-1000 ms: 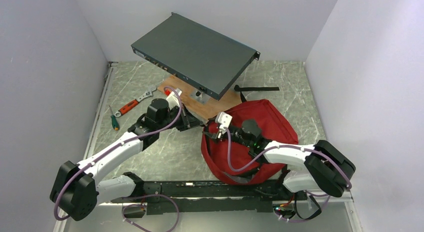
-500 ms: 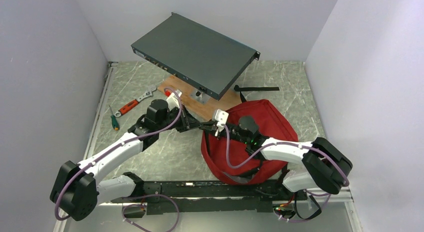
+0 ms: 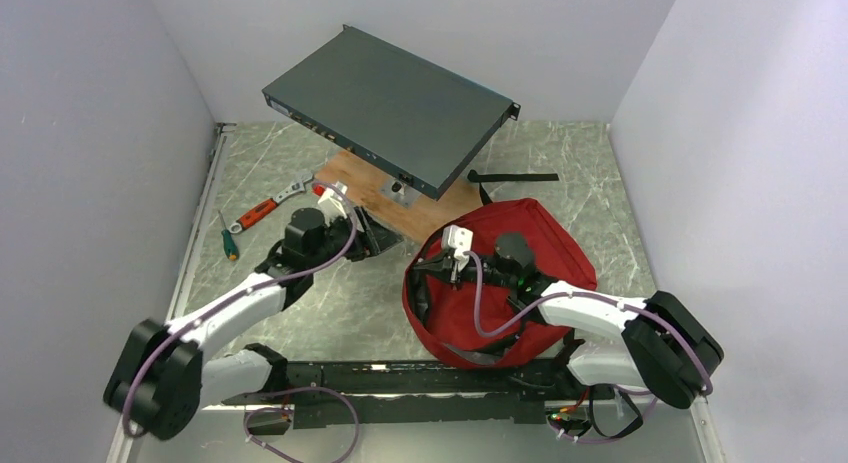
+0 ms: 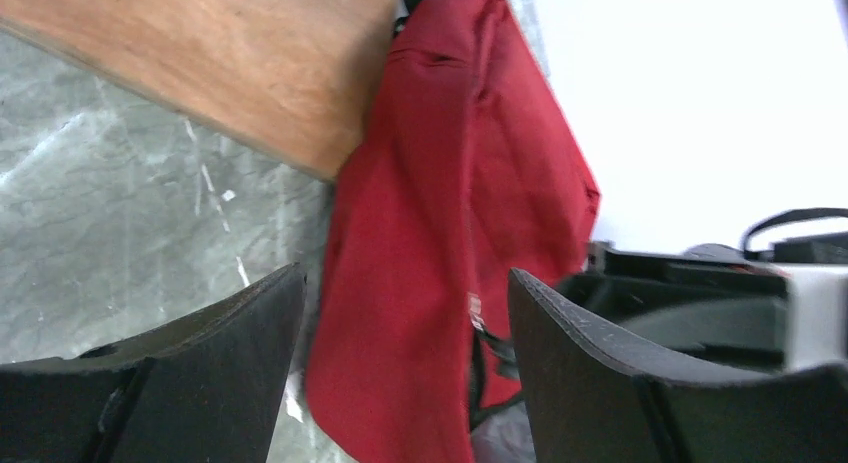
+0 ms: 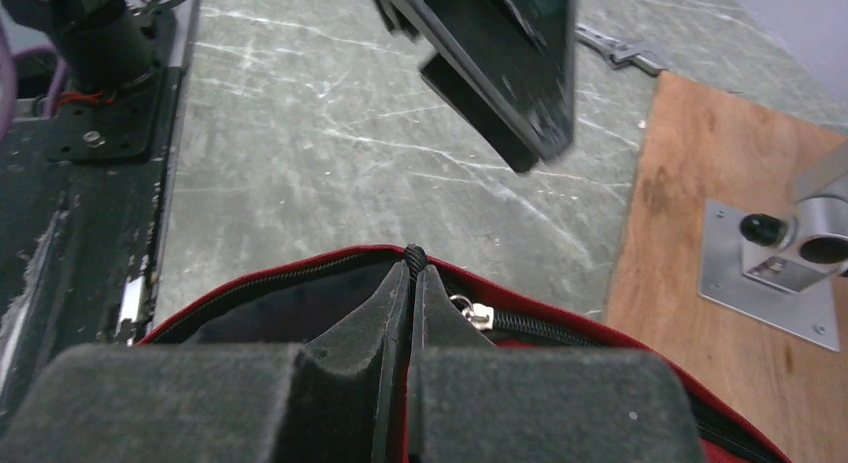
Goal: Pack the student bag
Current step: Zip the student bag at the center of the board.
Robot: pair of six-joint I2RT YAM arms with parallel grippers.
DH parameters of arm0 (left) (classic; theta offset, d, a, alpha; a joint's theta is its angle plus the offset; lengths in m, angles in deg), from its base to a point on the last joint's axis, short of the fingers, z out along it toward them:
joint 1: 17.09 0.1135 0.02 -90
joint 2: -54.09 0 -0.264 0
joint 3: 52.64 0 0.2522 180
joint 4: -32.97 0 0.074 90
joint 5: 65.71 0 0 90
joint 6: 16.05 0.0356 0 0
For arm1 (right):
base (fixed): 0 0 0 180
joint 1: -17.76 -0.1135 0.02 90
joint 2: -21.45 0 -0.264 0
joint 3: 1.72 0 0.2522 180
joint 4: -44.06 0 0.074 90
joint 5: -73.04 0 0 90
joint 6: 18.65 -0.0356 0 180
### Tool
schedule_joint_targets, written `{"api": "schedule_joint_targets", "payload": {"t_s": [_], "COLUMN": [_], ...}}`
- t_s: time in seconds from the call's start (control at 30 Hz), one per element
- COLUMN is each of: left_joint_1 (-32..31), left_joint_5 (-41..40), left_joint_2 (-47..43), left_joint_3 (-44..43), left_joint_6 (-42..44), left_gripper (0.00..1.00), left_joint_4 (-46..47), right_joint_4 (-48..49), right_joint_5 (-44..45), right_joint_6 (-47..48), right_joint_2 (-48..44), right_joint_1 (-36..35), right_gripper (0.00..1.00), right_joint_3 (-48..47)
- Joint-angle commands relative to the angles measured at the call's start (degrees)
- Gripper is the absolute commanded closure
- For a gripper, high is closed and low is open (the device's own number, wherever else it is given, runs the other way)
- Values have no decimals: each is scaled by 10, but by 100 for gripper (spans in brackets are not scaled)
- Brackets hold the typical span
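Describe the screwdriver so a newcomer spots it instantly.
From the big grey box at the back, look down and left in the top view. The screwdriver is the small green-handled tool there; the wrench beside it is longer, with a red handle.

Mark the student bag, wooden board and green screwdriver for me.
student bag (image 3: 545, 233): top external view, red fabric on its right side.
wooden board (image 3: 365, 175): top external view, bare wood at its far-left part.
green screwdriver (image 3: 230, 245): top external view, its handle.
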Motion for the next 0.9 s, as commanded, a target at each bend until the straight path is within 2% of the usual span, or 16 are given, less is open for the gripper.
{"api": "schedule_joint_targets", "payload": {"t_s": [0.0, 0.1, 0.17, 0.27, 0.4, 0.47, 0.57, 0.67, 0.73, 0.8, 0.87], "left_joint_1": [-17, -44, -56, -74, -88, -89, -88, -85, -79, -64, -47], "left_joint_5": [-6, -19, -24, -23, -27, -29, -19, 5, 5, 9, 26], "left_joint_2": [86, 134, 172, 224, 261, 280, 308, 335, 345, 353, 364], "left_joint_3": [21, 28, 16, -31, -55, -53, -67, -93, -88, -86, -97], "left_joint_6": [-9, 0, 5, 38, 66, 64, 67, 70, 62, 46, 28], "left_gripper": [21, 17, 15, 13, 16, 21, 36, 65, 84, 98, 100], "left_joint_4": [205, 317, 341, 305, 287, 297, 310, 283, 302, 313, 312], "right_joint_4": [-18, -34, -31, -37, -31, -26, -44, -73, -94, -174, -267], "right_joint_5": [-72, -91, -94, -103, -111, -102, -82, -67, -65, -56, -30], "right_joint_6": [-7, 2, 3, 2, -15, -17, -25, -48, -76, -104, -157], "right_joint_2": [-9, 3, 10, 24, 43, 46, 48, 47, 40, 30, 23], "right_joint_1": [2, 3, 2, 1, -2, -7, -12, -18, -26, -43, -66], "right_gripper": [100, 100, 100, 100, 100, 100, 100, 100, 100, 100, 100], "right_joint_3": [-27, -40, -42, -57, -72, -75, -92, -112, -118, -143, -172]}}
